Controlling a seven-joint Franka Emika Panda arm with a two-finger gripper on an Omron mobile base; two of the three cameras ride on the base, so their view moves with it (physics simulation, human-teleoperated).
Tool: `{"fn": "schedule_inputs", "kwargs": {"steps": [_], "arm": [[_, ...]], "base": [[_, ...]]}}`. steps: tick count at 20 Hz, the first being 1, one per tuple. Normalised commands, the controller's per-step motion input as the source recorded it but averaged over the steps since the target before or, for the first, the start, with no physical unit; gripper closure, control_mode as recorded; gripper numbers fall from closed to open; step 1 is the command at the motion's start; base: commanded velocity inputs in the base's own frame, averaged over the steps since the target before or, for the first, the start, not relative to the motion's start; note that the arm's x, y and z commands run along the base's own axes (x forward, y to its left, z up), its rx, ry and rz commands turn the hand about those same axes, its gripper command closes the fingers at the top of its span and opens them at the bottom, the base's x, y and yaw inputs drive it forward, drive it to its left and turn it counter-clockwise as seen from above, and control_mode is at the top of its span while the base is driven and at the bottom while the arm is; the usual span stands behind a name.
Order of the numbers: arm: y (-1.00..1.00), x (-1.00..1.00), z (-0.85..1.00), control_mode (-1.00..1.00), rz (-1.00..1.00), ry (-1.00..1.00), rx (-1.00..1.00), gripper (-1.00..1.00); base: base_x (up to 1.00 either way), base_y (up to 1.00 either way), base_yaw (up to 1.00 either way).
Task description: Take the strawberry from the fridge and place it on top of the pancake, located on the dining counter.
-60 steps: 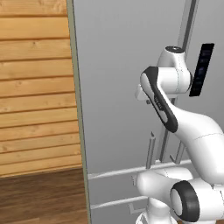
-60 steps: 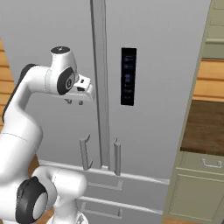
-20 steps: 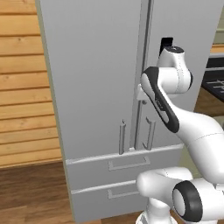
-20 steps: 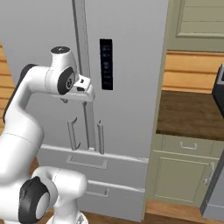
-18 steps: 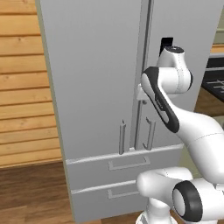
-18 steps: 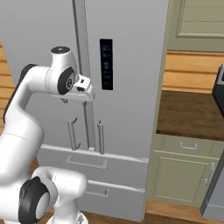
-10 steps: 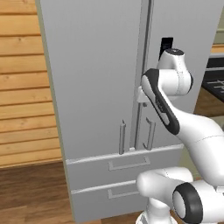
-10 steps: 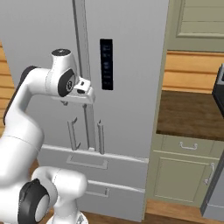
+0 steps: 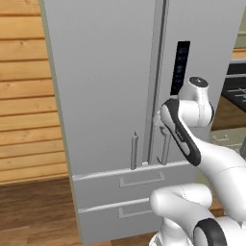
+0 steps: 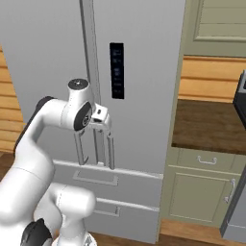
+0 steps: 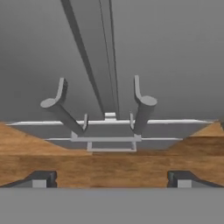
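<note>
Filling most of both base views, the fridge [image 9: 120,96] stands shut: two doors meeting at a centre seam, two bar handles side by side near their lower ends, and two drawers stacked below. Its closed doors stand between the arm and whatever is inside, so the strawberry cannot be seen. A plank wall [image 9: 24,96] runs beside the fridge on one side, with dark wood floor [image 9: 33,211] under it. On the other side sit pale green cabinets [image 10: 202,192], one upper and a lower unit with a drawer and a door, topped by a dark brown counter [image 10: 211,127]. One narrow black panel [image 10: 116,70] is set in the right door. The left handle [image 9: 134,151] and right handle [image 10: 111,151] hang just below the hand. From the hand view, both handles rise toward the camera, the seam between them. The gripper [image 11: 111,178] hangs in front of the doors above the handles, fingers [image 11: 41,178] spread wide, grasping nothing.
</note>
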Motion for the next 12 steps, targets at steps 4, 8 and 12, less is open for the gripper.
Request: {"fn": "schedule_inputs", "kwargs": {"steps": [4,8,12], "arm": [[-0.47,0.24,-0.22,-1.00,0.00,-0.06,0.00,-1.00],[-0.39,0.48,-0.14,-1.00,0.00,0.00,0.00,-1.00],[-0.09,0.63,-0.22,-1.00,0.00,0.00,0.00,-1.00]], "base": [[0.00,0.00,0.00],[0.00,0.00,0.00],[0.00,0.00,0.00]]}}
